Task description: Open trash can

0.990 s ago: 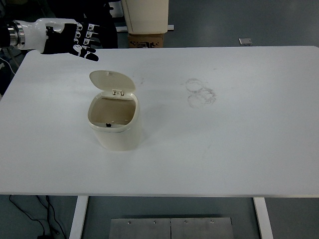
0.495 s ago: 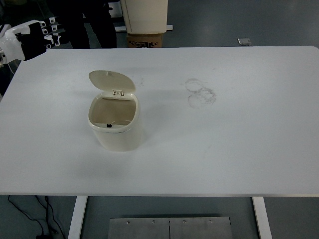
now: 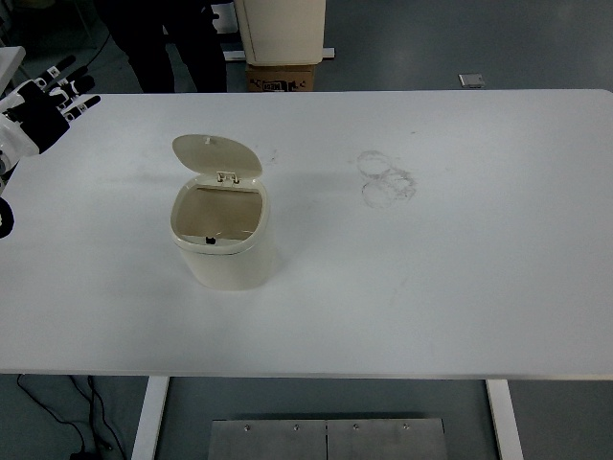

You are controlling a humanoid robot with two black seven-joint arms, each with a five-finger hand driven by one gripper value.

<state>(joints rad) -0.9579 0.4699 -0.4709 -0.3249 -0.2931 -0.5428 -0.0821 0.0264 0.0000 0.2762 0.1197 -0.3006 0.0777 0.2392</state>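
Your left hand (image 3: 43,101) sits at the far left edge of the view, fingers (image 3: 69,84) spread and holding nothing, well apart from the trash can (image 3: 220,235). You'll find the can standing upright on the white worktop (image 3: 431,259), left of centre. Its lid (image 3: 215,156) is swung up and back, hinged on the far side, so the opening faces up and slightly toward you (the inside looks bare). Its long axis runs vertically. Faint ring marks (image 3: 385,178) lie to its right, and a person's dark legs (image 3: 163,43) stand beyond the far edge
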